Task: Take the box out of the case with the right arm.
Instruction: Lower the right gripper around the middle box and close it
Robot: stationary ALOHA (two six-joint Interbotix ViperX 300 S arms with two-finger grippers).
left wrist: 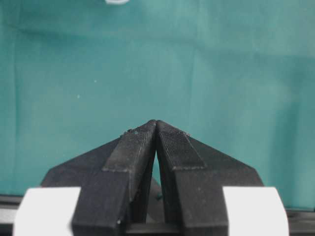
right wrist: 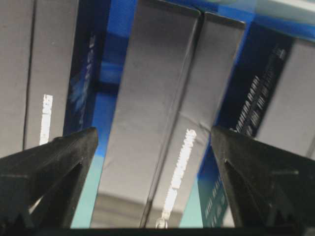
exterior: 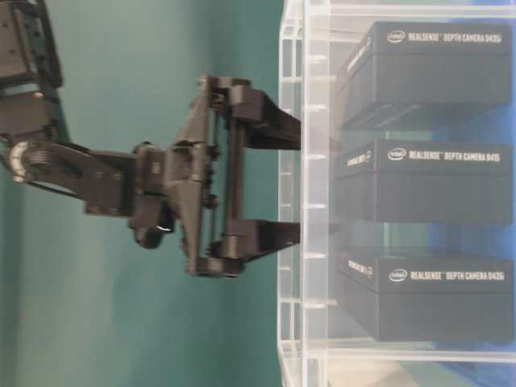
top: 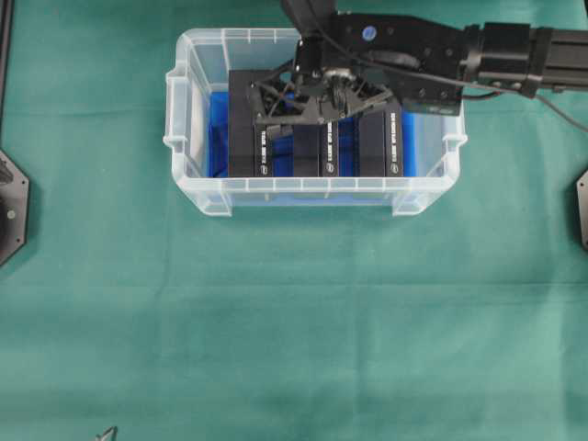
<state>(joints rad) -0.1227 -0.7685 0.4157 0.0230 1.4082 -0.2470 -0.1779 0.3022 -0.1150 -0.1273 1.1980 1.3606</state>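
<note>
Right gripper: fingers spread wide, one on each side of the middle box, not touching it. Middle box stands on edge in the case, between the left box and the third box, blue lining showing in the gaps. Right arm reaches over the case's far rim. Left gripper: fingers pressed together above the green counter.

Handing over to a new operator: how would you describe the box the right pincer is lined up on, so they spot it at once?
Find the clear case on the green cloth. Three black boxes stand on edge on its blue lining. It is the middle box, directly beneath the open right pincer, which straddles it with a neighbour on either side.
</note>
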